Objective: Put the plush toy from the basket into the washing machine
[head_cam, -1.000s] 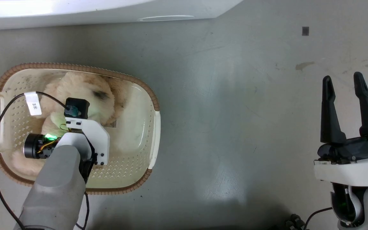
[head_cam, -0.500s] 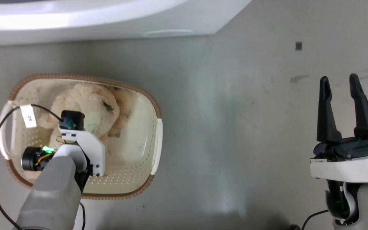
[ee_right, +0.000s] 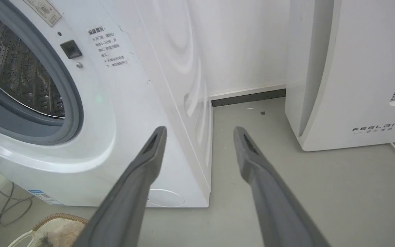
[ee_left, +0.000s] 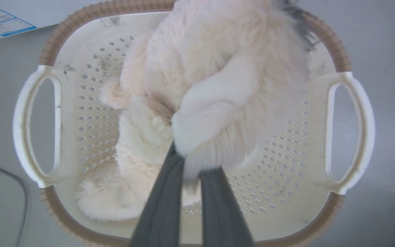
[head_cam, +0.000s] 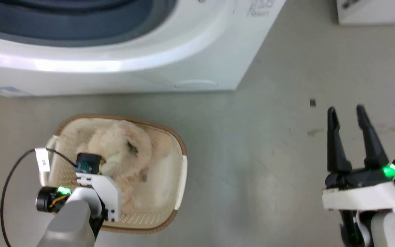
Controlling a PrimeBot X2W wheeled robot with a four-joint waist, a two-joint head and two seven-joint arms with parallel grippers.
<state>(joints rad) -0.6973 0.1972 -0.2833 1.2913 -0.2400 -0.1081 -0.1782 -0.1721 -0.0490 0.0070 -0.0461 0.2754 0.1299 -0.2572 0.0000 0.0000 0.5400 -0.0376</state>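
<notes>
Cream-beige, shaggy plush toy (ee_left: pixel 218 68) lies inside a cream-white perforated plastic basket (ee_left: pixel 341 55) with a brown woven rim, toward the edge nearest the washer. The left claw (ee_left: pixel 194 164) is clenched on one pale furry limb. The basket rests on the grey floor (head_cam: pixel 252 154), near a large white washing machine (head_cam: pixel 183 51). The right claw (head_cam: pixel 345 111) hangs over the floor, fingers spread and empty.

Grey forearm (head_cam: pixel 69 226), white brackets (head_cam: pixel 106 195) — dark fingers (head_cam: pixel 336 147), green lights (head_cam: pixel 390 170)
</notes>
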